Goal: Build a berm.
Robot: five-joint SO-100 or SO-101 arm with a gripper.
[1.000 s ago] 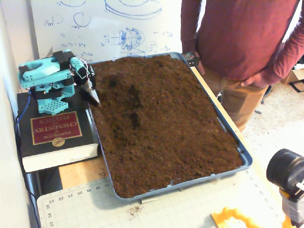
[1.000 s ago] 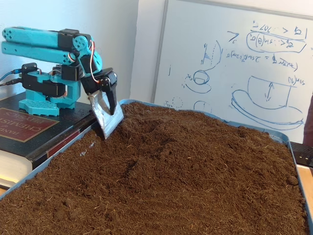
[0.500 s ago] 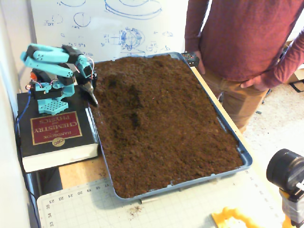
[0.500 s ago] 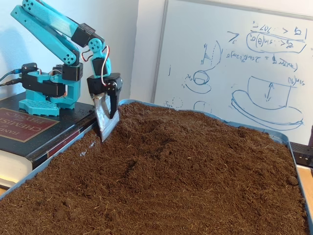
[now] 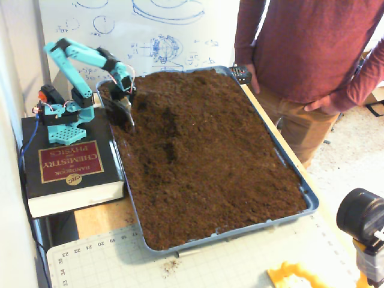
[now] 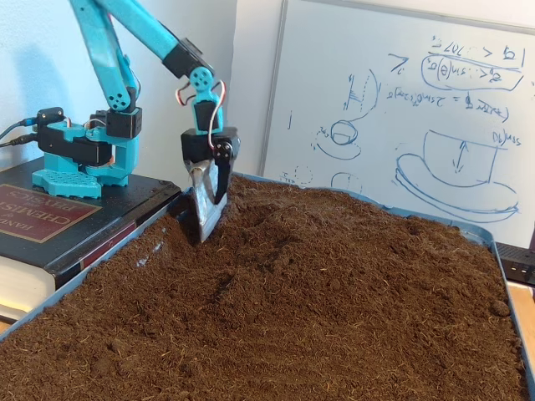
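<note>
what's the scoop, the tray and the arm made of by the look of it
Scoop: seemingly thin sheet metal, grey with a dull shine, tip just above the soil.
Tray: probably plastic, smooth blue with a rounded rim.
Arm: likely 3D-printed plastic, matte turquoise, with black servo blocks at the end effector; layer lines are too fine to confirm.

Evenly lit, soft diffuse indoor light, no harsh shadows. Soil (image 5: 210,150) dark, low in detail; small shadowed dents near arm. Whiteboard (image 6: 401,109) bright, mild glare. Slightly soft and noisy in both fixed views. Camera lens (image 5: 362,216) at corner blurred.
</note>
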